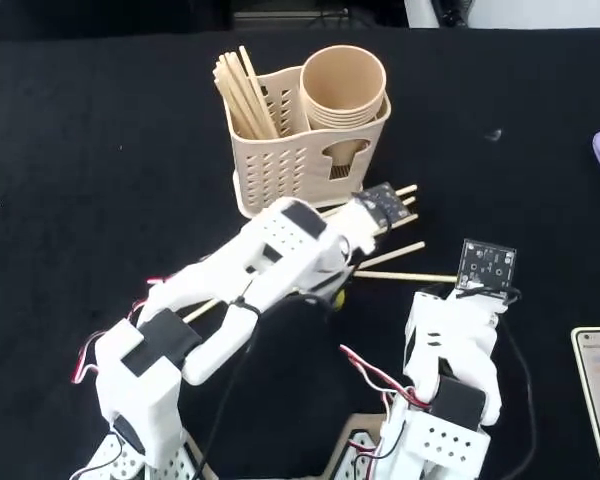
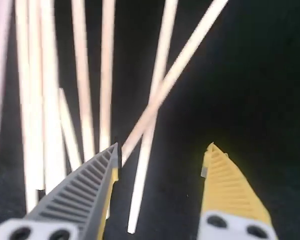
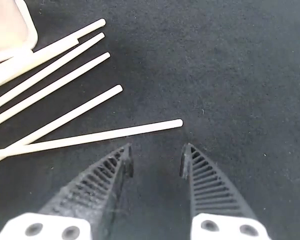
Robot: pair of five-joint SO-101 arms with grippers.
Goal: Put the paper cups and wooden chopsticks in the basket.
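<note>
Your left end effector (image 2: 162,150) hangs spread wide over the loose chopsticks (image 2: 107,75) on the black worktop (image 1: 100,150). One fingertip sits beside a crossing stick, and it grips nothing. Your right end effector (image 3: 157,150) is also parted and empty, its tips just short of the nearest chopstick (image 3: 90,136). The basket (image 1: 280,165) stands just beyond the loose sticks. A stack of paper cups (image 1: 343,85) sits in one compartment, and a bunch of chopsticks (image 1: 242,95) stands tilted in the other.
</note>
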